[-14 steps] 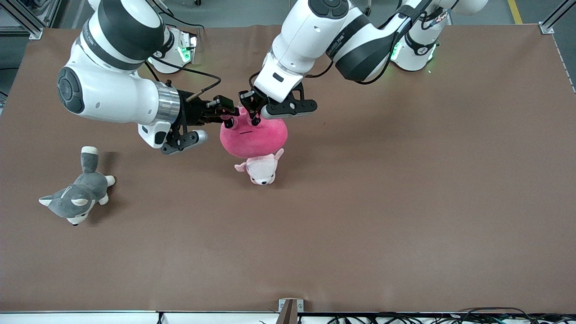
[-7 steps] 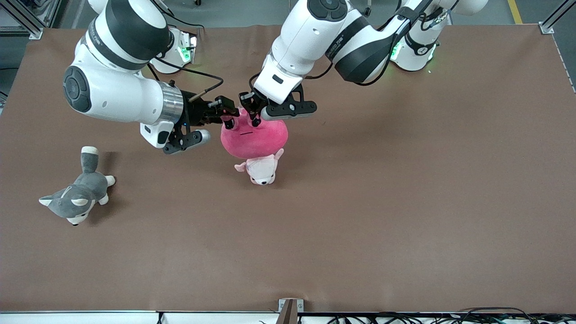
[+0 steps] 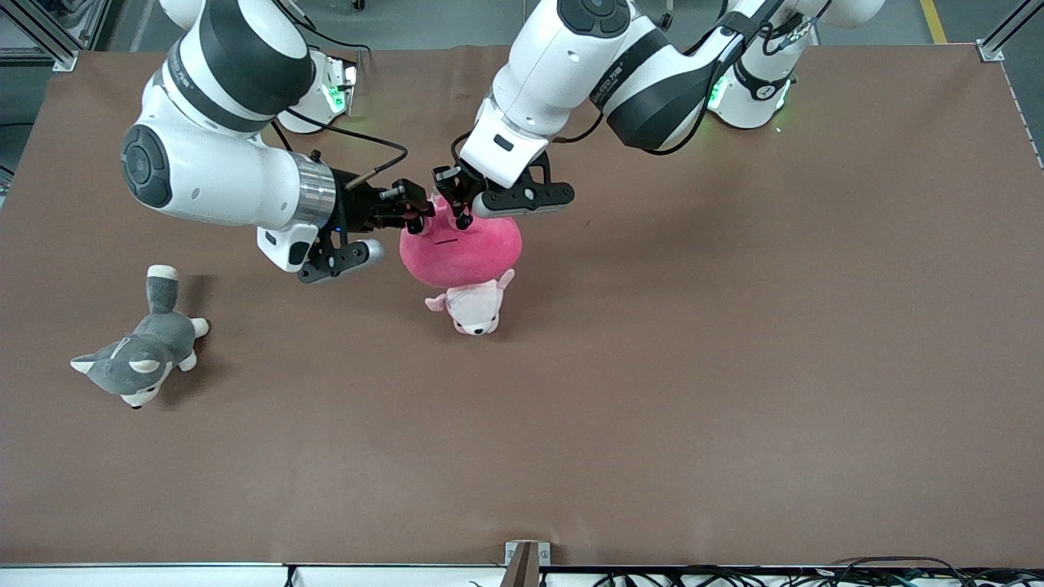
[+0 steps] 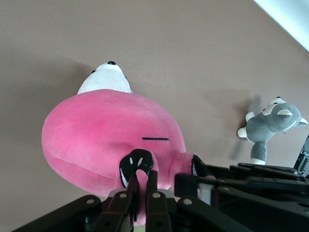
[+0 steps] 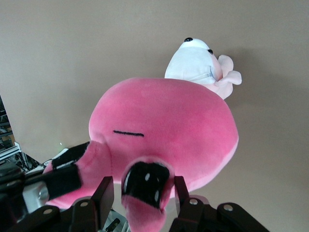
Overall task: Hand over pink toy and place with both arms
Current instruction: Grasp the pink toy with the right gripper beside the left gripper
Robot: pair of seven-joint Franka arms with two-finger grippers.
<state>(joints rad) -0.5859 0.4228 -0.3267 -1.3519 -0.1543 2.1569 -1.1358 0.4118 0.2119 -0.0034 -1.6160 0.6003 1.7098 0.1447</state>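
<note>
Front view: pink toy [image 3: 461,249] held up over the pale pink-and-white plush [image 3: 475,308], left gripper [image 3: 458,200] clenched on its top, right gripper [image 3: 414,216] at its side; handover step. Left wrist view: fingers [image 4: 152,203] pinch the toy by one eye. Right wrist view: jaws straddle the other eye, not yet clamped; next, I judge, right closes firmly, then left lets go.

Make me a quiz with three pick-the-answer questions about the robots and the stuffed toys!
1. What lies under the lifted pink toy?
A. the pale pink-and-white plush
B. a box
C. a cup

2. How many plush toys are in view?
A. one
B. three
C. five

3. What is the left gripper doing?
A. hanging open over bare table
B. shut on the pink toy
C. holding the grey dog plush

Answers:
1 A, the pale plush pokes out beneath it.
2 B, pink, pale pink and grey.
3 B, its fingers pinch the toy's top, while the right gripper straddles an eye nub.
</note>
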